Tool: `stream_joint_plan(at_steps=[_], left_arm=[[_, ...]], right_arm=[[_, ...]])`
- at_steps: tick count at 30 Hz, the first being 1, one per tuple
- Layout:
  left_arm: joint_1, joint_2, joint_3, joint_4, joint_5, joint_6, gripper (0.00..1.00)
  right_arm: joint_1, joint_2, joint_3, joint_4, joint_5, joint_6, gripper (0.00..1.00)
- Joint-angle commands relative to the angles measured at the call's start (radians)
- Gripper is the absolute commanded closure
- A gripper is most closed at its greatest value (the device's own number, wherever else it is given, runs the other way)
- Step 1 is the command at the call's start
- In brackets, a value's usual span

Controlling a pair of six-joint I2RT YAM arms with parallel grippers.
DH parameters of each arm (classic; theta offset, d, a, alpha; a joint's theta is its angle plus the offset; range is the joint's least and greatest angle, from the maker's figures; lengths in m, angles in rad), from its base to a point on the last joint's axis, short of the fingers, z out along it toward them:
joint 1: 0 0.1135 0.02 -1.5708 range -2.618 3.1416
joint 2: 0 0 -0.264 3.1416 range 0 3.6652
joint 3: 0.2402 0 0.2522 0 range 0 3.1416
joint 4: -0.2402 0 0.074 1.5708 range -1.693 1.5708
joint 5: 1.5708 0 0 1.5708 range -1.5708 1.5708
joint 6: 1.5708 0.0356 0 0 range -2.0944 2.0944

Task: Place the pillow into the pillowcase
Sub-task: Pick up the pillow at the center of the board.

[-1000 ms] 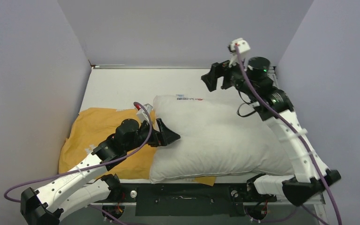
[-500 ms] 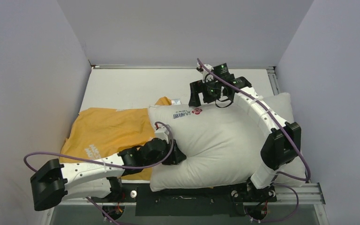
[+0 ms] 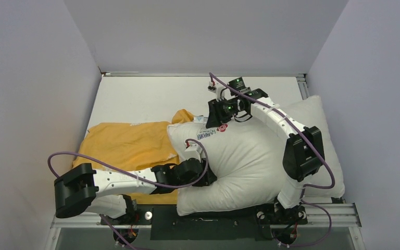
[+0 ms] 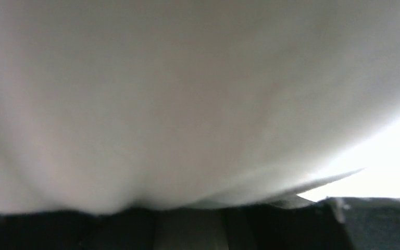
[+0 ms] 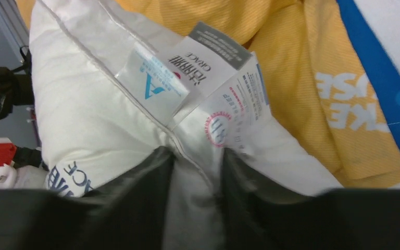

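Observation:
The off-white pillow [image 3: 250, 156] lies across the right half of the table, its left end bunched up. My left gripper [image 3: 208, 176] is dug into its near left edge, part open; in the left wrist view the pillow [image 4: 187, 94] fills the picture above the dark fingers [image 4: 109, 229]. My right gripper [image 3: 220, 112] is at the far left corner. There its fingers [image 5: 135, 192] straddle the seam below the labels [image 5: 187, 67], with the right gripper [image 5: 198, 166] still closing on fabric. The orange-yellow pillowcase [image 3: 125, 143] lies flat on the left, partly under the pillow. Its blue face [image 5: 380, 67] shows at one edge.
Grey walls close in the white table [image 3: 146, 96] on the left, back and right. The pillow's right end reaches the right wall [image 3: 354, 130]. A metal rail [image 3: 203, 219] with the arm bases runs along the near edge.
The right arm swung down from above onto the pillow's far left corner and partly closed. The left gripper pushed right and nearer into the pillow and partly closed, bunching its left end and shifting it rightwards.

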Motion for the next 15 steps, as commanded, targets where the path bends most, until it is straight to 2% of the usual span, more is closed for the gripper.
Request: stream_joint_plan(at_steps=[1, 2, 5, 8, 11, 15], left_arm=[[-0.017, 0.037, -0.019, -0.373, -0.041, 0.058, 0.53], [-0.017, 0.01, -0.005, -0.395, -0.057, 0.07, 0.47], [-0.017, -0.089, 0.039, -0.443, -0.087, 0.12, 0.27], [-0.017, -0.221, 0.055, -0.449, -0.096, 0.163, 0.12], [-0.016, -0.362, 0.044, -0.413, -0.093, 0.19, 0.03], [-0.015, -0.55, 0.01, -0.351, -0.094, 0.203, 0.03]], right_arm=[[0.044, 0.036, -0.005, -0.107, -0.128, -0.058, 0.9], [0.042, 0.027, -0.004, -0.102, -0.113, -0.051, 0.94], [0.024, -0.029, 0.023, -0.085, -0.085, -0.016, 0.95], [0.005, -0.091, 0.087, -0.088, -0.018, 0.01, 0.95], [-0.015, -0.16, 0.168, -0.081, 0.042, 0.032, 0.95], [-0.038, -0.247, 0.264, -0.074, 0.11, 0.046, 0.95]])
